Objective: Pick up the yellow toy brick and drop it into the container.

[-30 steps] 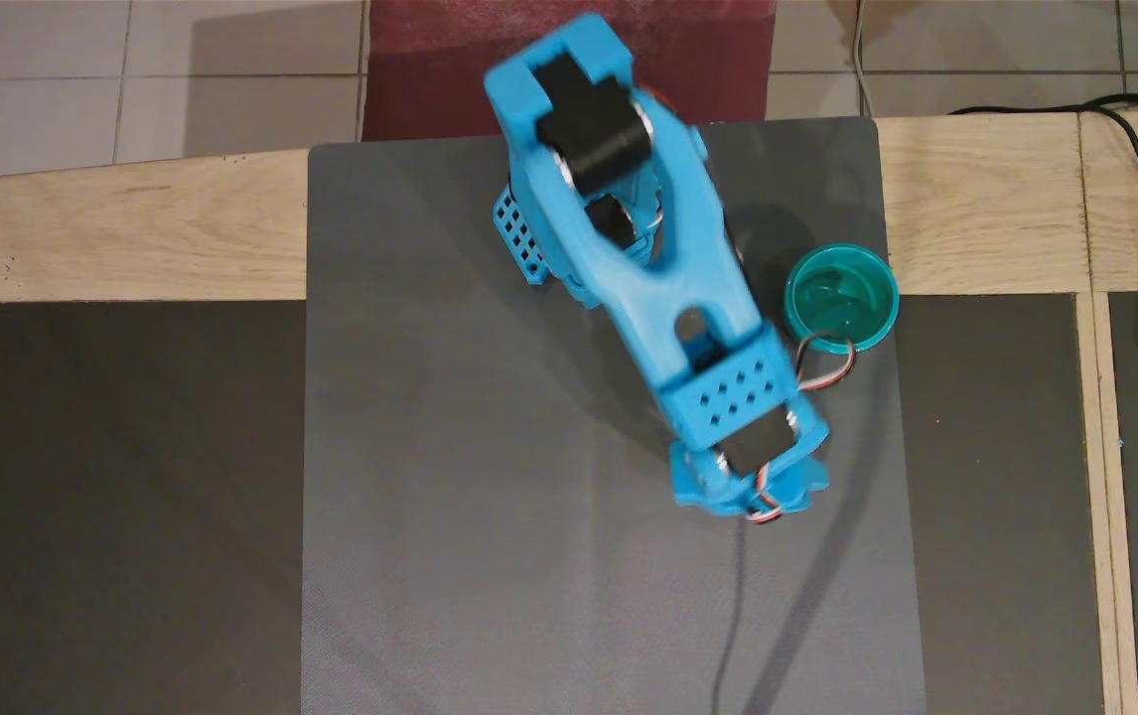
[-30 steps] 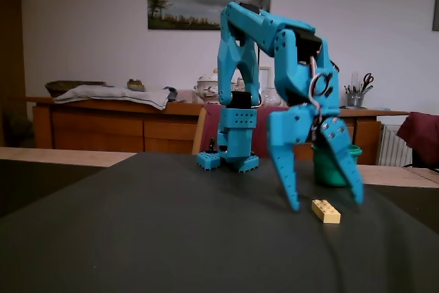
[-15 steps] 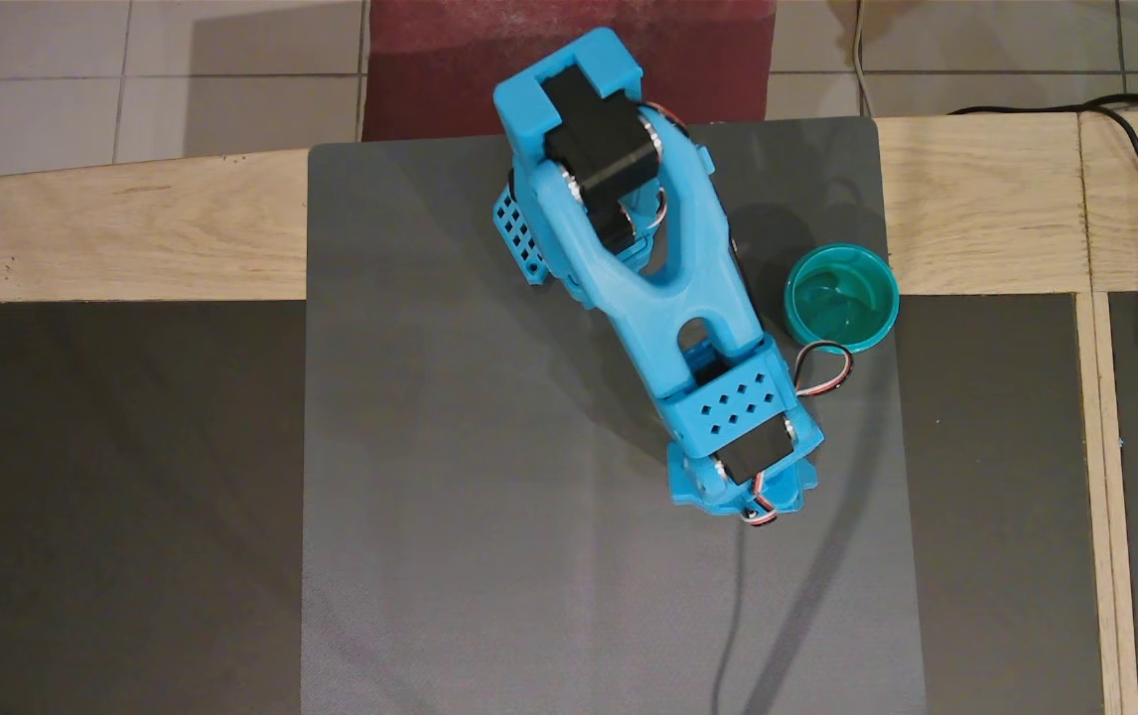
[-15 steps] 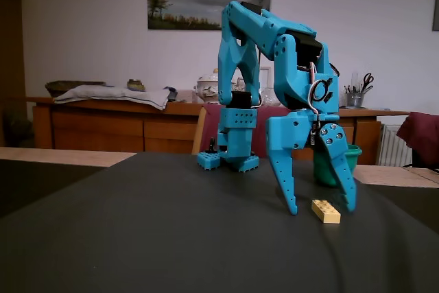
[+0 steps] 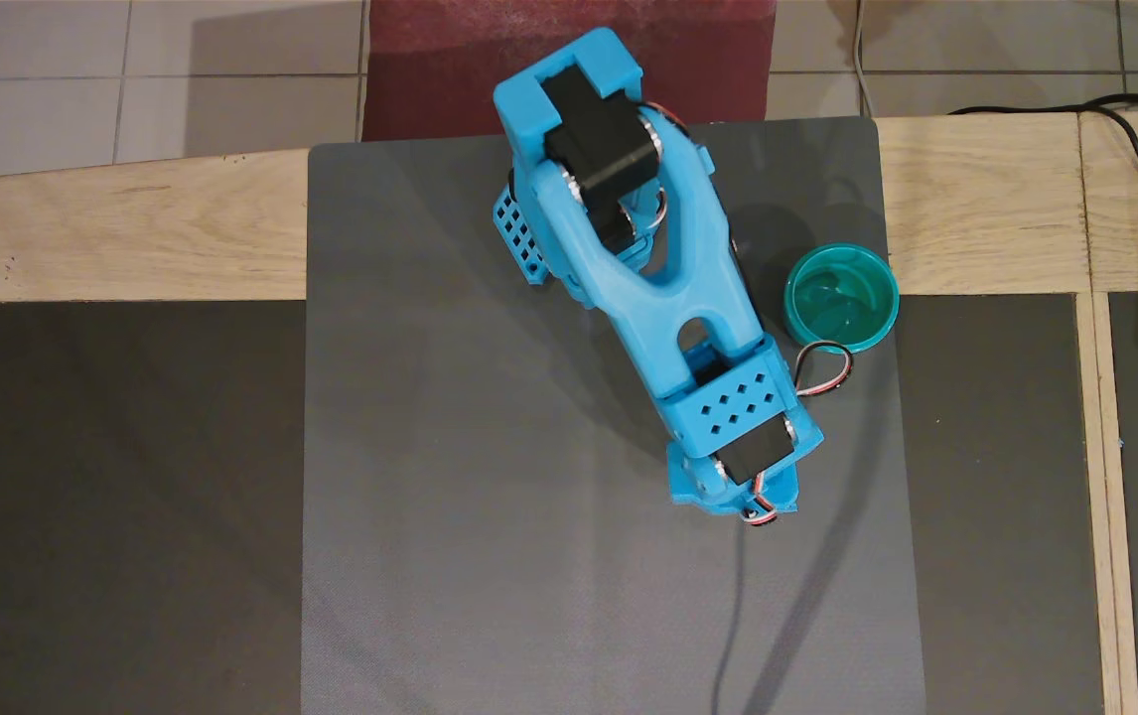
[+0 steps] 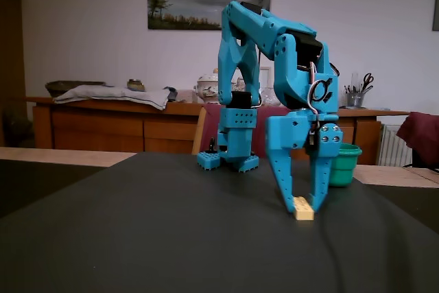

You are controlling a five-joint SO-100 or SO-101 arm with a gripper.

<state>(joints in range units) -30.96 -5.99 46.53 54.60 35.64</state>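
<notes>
Within the last half second the gripper [image 6: 302, 205] has closed in from a wide spread, and the yellow toy brick [image 6: 302, 208] now sits pinched between its 2 fingertips on the dark mat [image 6: 137, 238]. The grasp looks made; lifting toward the container [image 6: 341, 164] comes next.

A blue SO-100 arm [image 6: 271, 46] arches up from its base and bends sharply down, wrist vertical, in the fixed view. Its gripper [image 6: 301, 205] points straight at the surface, both fingers drawn close together, tips low. From overhead, the arm [image 5: 653, 288] stretches diagonally; its fingers appear hidden beneath the wrist motor [image 5: 753, 449].
</notes>
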